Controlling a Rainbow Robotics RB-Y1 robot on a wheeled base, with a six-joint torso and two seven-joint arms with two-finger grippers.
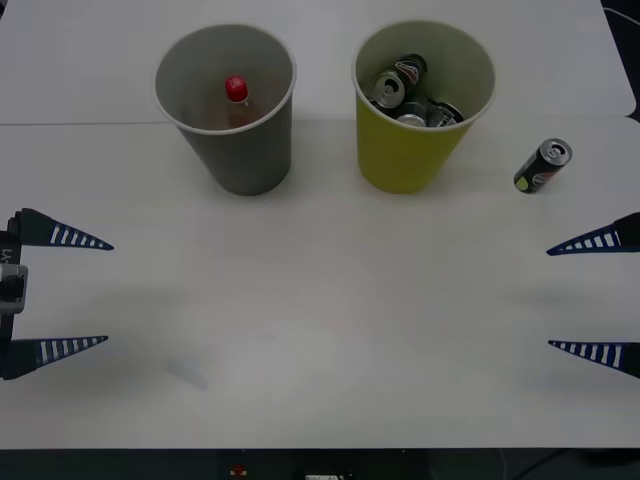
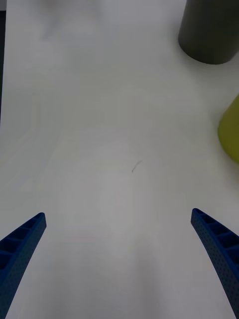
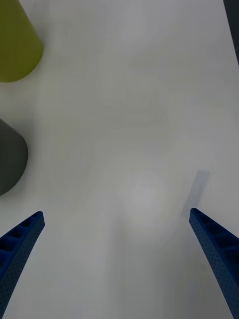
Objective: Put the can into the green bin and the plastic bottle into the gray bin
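Right gripper (image 1: 600, 295), fingers wide and empty, sits nearer the can (image 1: 542, 166), which stands upright just beyond it, beside the green bin (image 1: 400, 160).

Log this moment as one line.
small red-capped clear plastic bottle: in gray bin | slim black can: on table | left gripper, right gripper: open

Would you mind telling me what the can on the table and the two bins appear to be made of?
The can looks like thin metal: bare silver top, glossy black printed side. The gray bin and the green bin look like paper or thin plastic cups: matte colored outside, pale inside, thin rim; which one is unclear. Both grippers, left and right, wait open.
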